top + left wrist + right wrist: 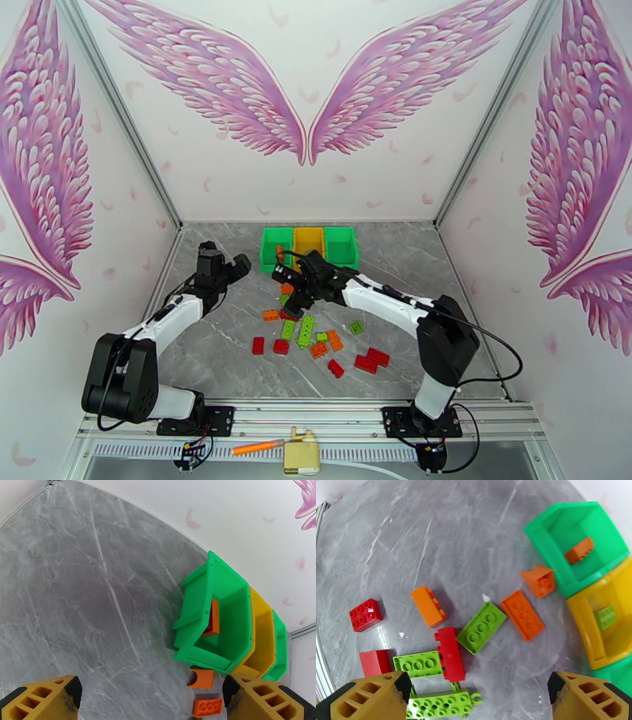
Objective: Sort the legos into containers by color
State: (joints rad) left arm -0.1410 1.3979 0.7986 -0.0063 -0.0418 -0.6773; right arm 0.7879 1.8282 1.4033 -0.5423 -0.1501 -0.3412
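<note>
Pick step: right gripper [478, 695] hangs released above the legos [482, 627]; left gripper [152, 695] released, empty. Next, probably: descend, clench one brick.

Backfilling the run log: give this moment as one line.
left gripper open; right gripper open above legos; orange lego in left green bin

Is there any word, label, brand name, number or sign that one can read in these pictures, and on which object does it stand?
No text can be read in any view.
The legos show only studs; the containers, the table and the wall with pink wings carry no lettering.
The small cream device at the near edge: any marking is too small to tell.
</note>
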